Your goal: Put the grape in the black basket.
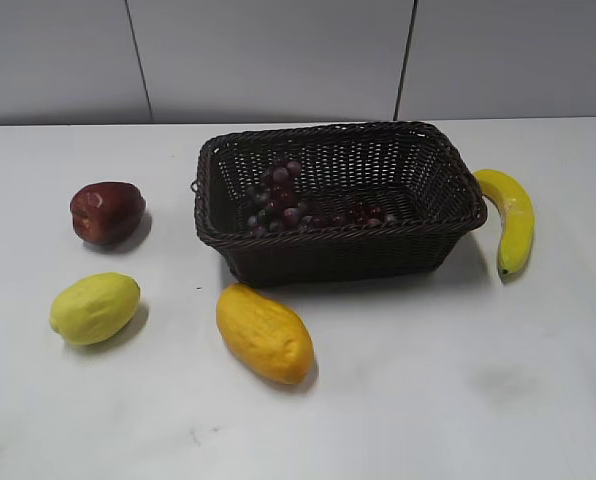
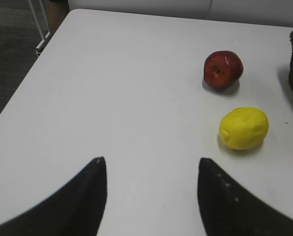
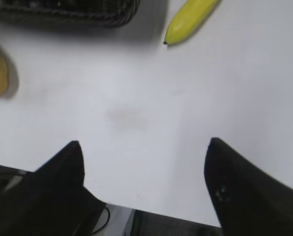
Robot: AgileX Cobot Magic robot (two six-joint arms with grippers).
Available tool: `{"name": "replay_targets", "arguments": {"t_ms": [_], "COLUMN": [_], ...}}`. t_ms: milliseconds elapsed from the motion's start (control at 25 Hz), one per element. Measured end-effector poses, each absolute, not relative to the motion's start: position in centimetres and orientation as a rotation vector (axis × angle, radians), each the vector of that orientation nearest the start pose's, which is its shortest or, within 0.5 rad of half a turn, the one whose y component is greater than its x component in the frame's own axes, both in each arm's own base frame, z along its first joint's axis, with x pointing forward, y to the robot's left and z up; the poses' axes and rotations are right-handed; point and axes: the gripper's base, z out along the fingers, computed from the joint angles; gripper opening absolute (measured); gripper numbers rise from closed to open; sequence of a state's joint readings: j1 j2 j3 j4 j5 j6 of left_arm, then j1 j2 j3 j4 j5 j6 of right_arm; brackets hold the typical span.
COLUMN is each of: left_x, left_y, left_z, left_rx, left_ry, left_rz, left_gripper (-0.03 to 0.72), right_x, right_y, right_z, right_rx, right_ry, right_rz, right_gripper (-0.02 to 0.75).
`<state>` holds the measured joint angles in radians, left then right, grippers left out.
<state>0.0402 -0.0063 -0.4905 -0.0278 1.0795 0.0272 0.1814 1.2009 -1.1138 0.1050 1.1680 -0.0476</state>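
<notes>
Presently, we find the long bunch of small dark red and purple-grey grapes (image 1: 296, 203) lying on the floor of the large rectangular dark woven wicker basket (image 1: 433, 232), spread from the left-centre toward the right along the near wall. We judge the placing step complete; nothing holds the bunch, and neither arm appears in the exterior view.

The left hand (image 2: 151, 196) stands open and empty above bare white bench (image 2: 112, 88), with its dark fingers well apart. Ahead of it to the right lie a round dark red apple (image 2: 223, 69) and, nearer, a yellow lemon-shaped fruit (image 2: 244, 128), both clear of it. The right hand (image 3: 144, 182) is likewise open and empty, over the near edge of the bench. The curved yellow banana (image 3: 190, 19) and the basket's corner lie well ahead of it. An elongated orange-yellow mango-like fruit (image 1: 264, 333) rests just in front of the basket, apart from it.

In our judgement, the task is at its close. What remains, if anything, calls only for keeping both hands clear of the basket and the other fruit undisturbed.
</notes>
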Motion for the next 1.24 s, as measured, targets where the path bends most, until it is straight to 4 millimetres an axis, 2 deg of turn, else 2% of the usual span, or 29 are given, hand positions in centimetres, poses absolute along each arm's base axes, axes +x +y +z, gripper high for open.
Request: {"name": "replay_targets", "arguments": {"t_ms": [280,480,720,960,1240], "left_x": [-0.5,-0.5,-0.5,-0.5,-0.5], "left_y": [-0.2,-0.2,-0.2,-0.2,-0.2], "left_z": [27.3,27.3,27.3,27.3,27.3], "left_rx": [-0.012,-0.012,-0.012,-0.012,-0.012], "left_ry": [2.066,2.066,2.066,2.066,2.066], "left_rz": [0.008,0.008,0.008,0.008,0.008], "left_gripper": [0.552,0.552,0.552,0.552,0.552], "right_x": [15.1,10.5,5.5,1.4,-1.2], "right_y": [3.7,2.9,2.0,1.3,0.8], "right_z": [29.8,28.2,28.4,29.2,28.3], "right_rx": [-0.272,-0.263,-0.254,-0.242,-0.256], "right_ry": [2.72,2.653,2.43,2.185,2.045], "right_rz": [0.186,0.194,0.213,0.228,0.222], "right_gripper": [0.575,0.575,0.575,0.575,0.575]}}
